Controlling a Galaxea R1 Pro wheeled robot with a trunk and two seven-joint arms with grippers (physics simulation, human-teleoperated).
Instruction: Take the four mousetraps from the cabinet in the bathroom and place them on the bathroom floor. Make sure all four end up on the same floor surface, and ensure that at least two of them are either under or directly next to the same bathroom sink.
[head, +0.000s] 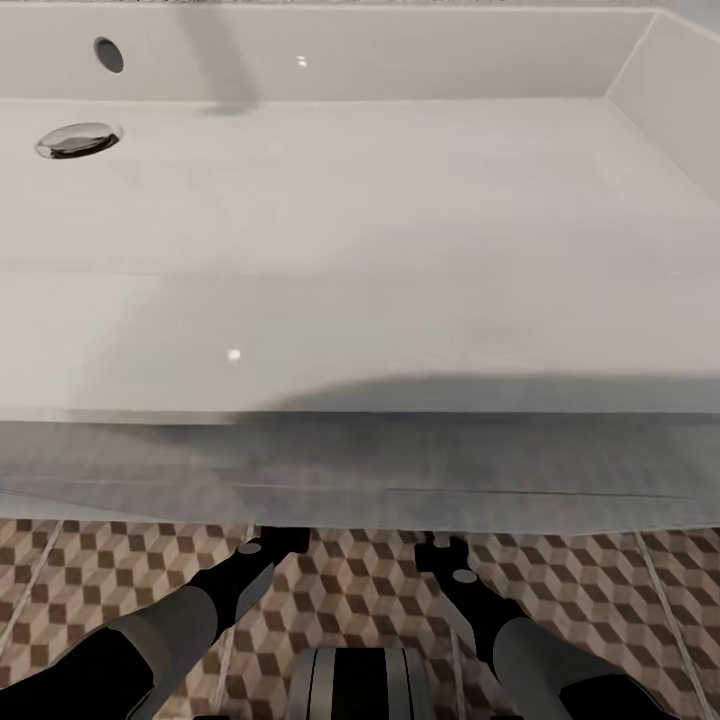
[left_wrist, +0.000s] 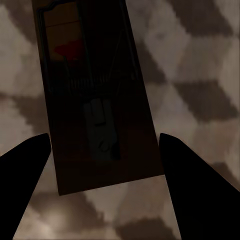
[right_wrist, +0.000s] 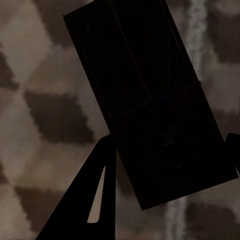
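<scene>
Fingertips of the left gripper (left_wrist: 105, 165) are spread apart, with a mousetrap (left_wrist: 95, 100) lying between and just beyond them on the bathroom floor (left_wrist: 200, 75); contact is seen at both side edges, so this trap is judged still gripped. The right gripper (right_wrist: 170, 150) has one finger (right_wrist: 92, 195) against the edge of a second mousetrap (right_wrist: 150, 100), the other barely showing at its far edge; whether it is clenched or freed cannot be told in the shadow. Outward, both arms are seen reaching under the white sink (head: 350, 230). For a clean placement, the fingers should be opened fully and lifted straight away, so neither trap is dragged from beneath the basin.
</scene>
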